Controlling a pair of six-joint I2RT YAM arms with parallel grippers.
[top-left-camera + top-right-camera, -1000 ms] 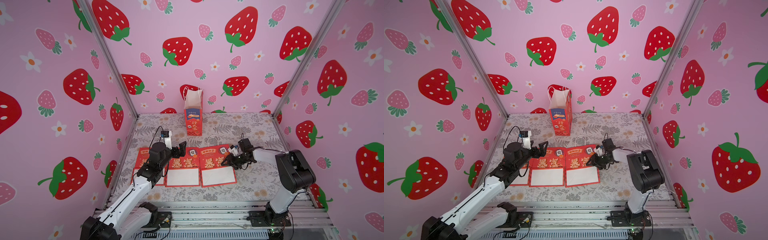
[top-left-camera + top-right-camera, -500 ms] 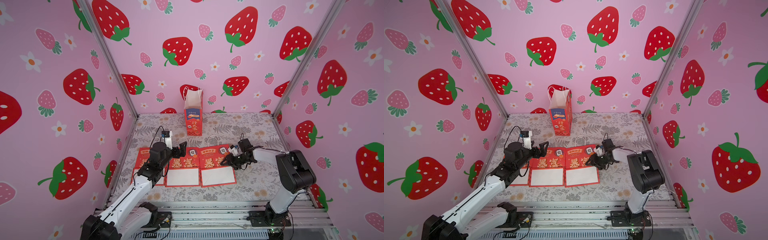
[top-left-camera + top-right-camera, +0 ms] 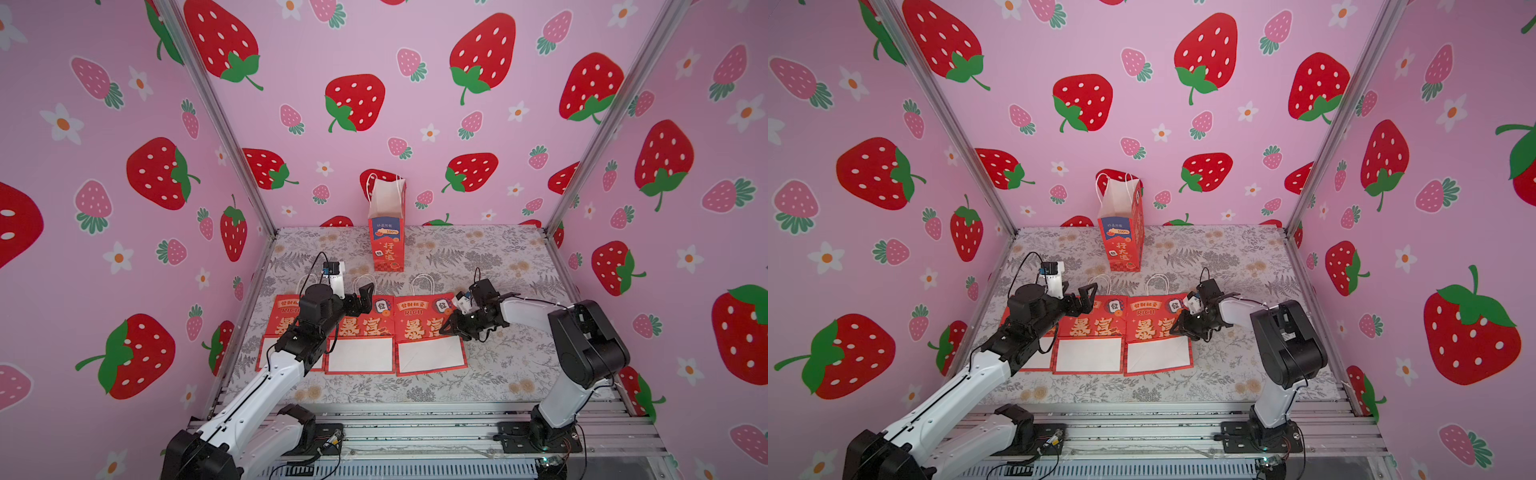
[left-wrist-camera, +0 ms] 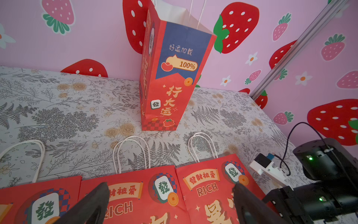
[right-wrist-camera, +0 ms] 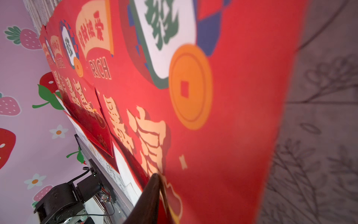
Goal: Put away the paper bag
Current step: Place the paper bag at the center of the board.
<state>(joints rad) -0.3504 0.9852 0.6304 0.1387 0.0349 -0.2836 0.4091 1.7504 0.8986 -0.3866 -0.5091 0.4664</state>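
Red paper bag, rightmost of three flat ones on the counter, is lying handles-away, and the right end effector is sitting right at its right edge, part closed; can't tell about grip. Left end effector is hanging wide open, empty, further off.

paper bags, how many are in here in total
4. One bag stands upright near the back wall. Three lie flat in a row at the front: left bag partly under the left arm, middle bag, right bag. None seems hidden.
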